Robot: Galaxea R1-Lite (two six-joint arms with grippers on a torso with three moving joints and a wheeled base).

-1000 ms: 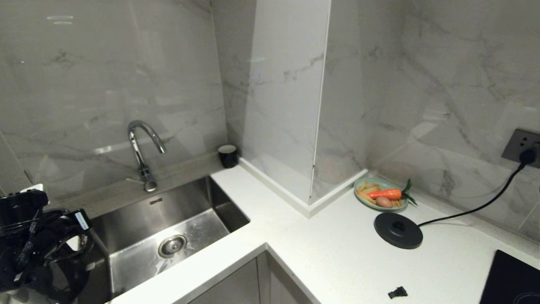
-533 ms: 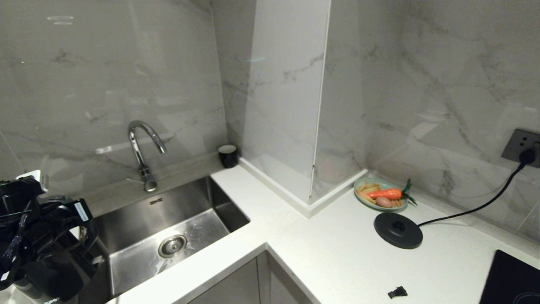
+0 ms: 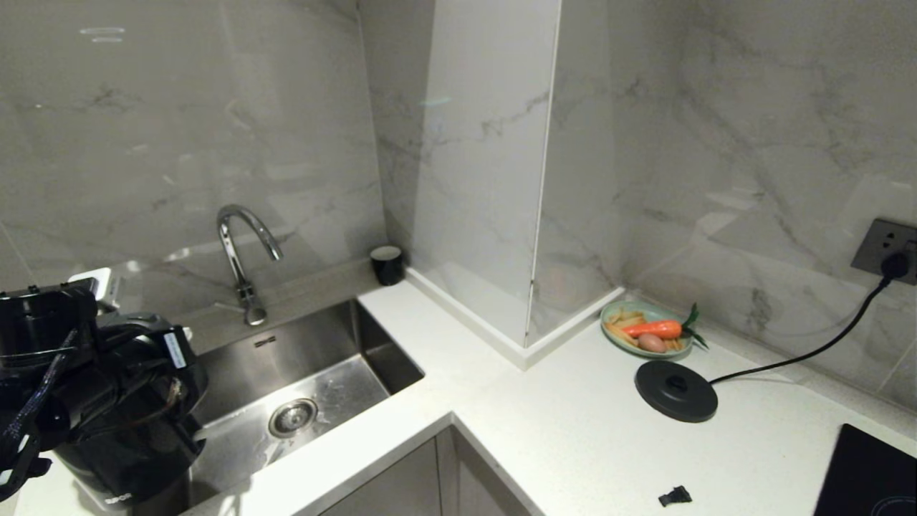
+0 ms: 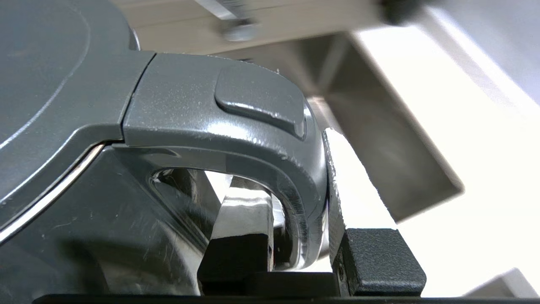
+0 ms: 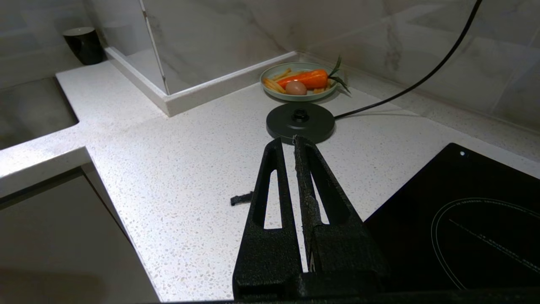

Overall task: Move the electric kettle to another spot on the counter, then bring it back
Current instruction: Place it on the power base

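White speckled counter (image 3: pixel 573 430) wraps the corner; at far left the left gripper (image 4: pixel 295 253) pinches the electric kettle (image 3: pixel 132 448) by its handle, kettle base cropped. Right gripper (image 5: pixel 291 145), fingers pressed together, is held well back from the power base (image 3: pixel 675 390).
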